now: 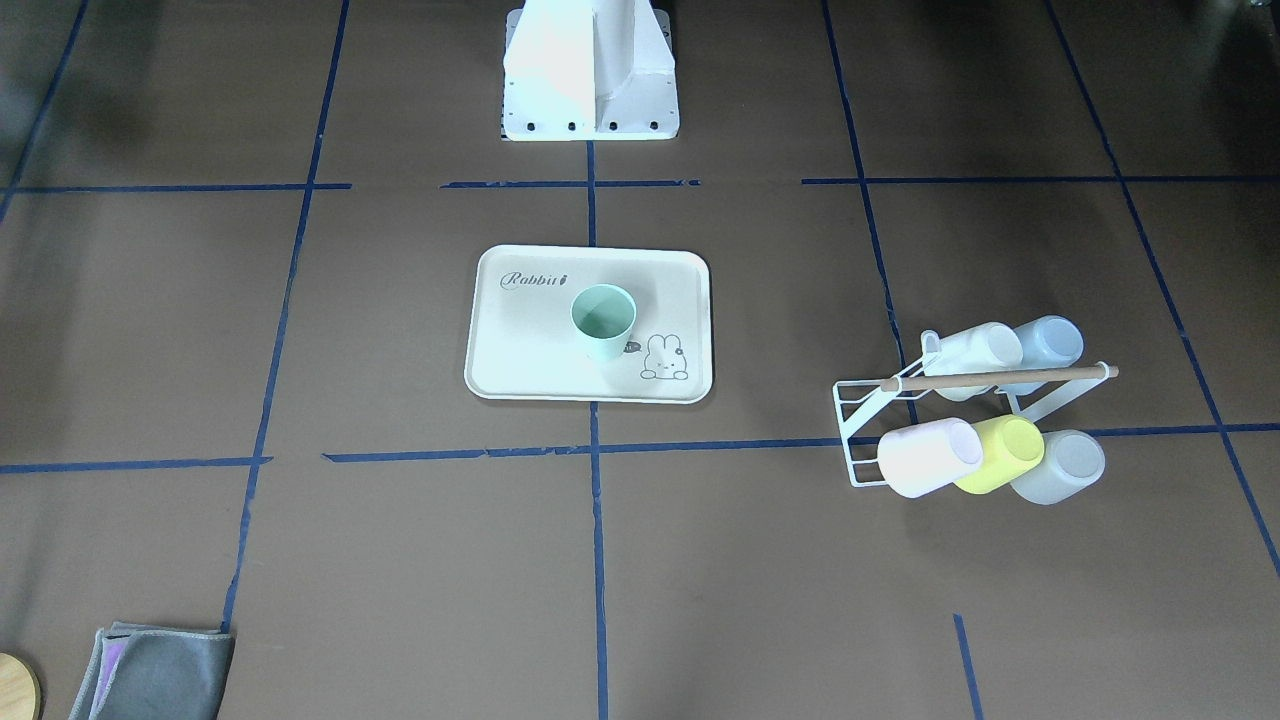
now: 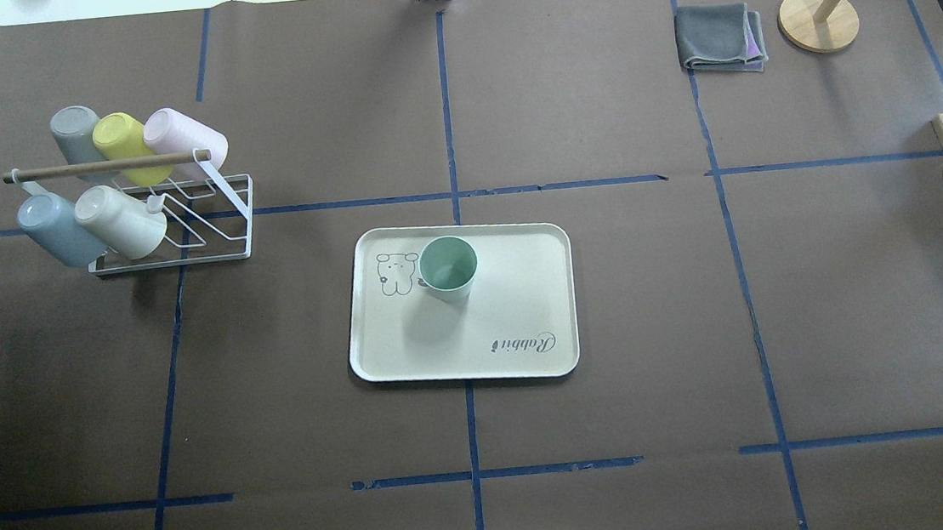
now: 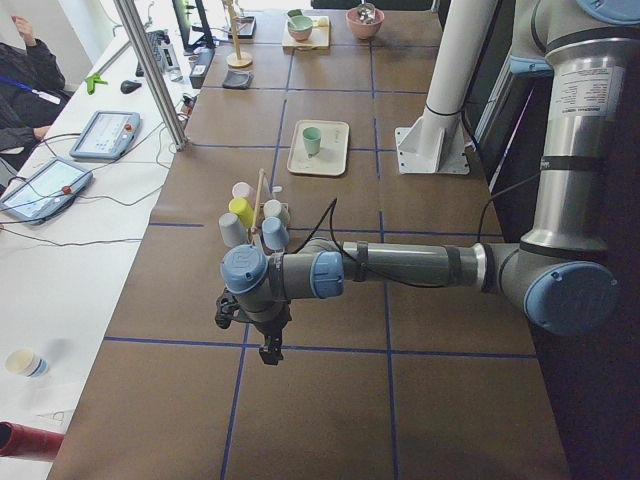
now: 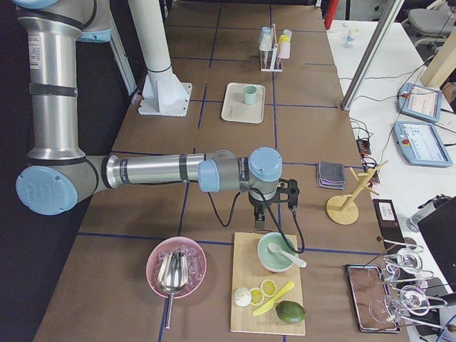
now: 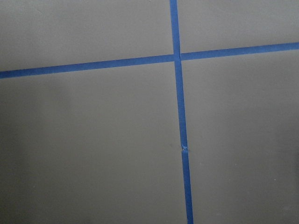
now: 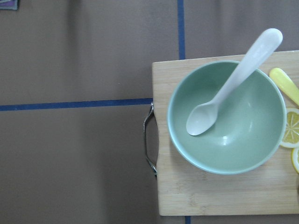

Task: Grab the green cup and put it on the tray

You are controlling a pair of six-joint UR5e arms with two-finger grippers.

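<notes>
The green cup (image 1: 604,320) stands upright on the cream tray (image 1: 530,360), next to the bunny drawing. It also shows in the overhead view (image 2: 448,267) on the tray (image 2: 518,304), and small in both side views (image 3: 312,140) (image 4: 249,94). Both arms are far from the tray, out toward the table's ends. The left gripper (image 3: 270,352) points down over bare table beyond the cup rack. The right gripper (image 4: 258,224) hangs above a wooden board's edge. Both grippers are open. Neither shows anything held.
A white wire rack (image 2: 168,215) holds several pastel cups, among them a yellow one (image 2: 121,138). A grey cloth (image 2: 719,38) and a wooden stand (image 2: 818,13) lie far right. A wooden board (image 6: 196,196) carries a green bowl (image 6: 243,140) with a white spoon.
</notes>
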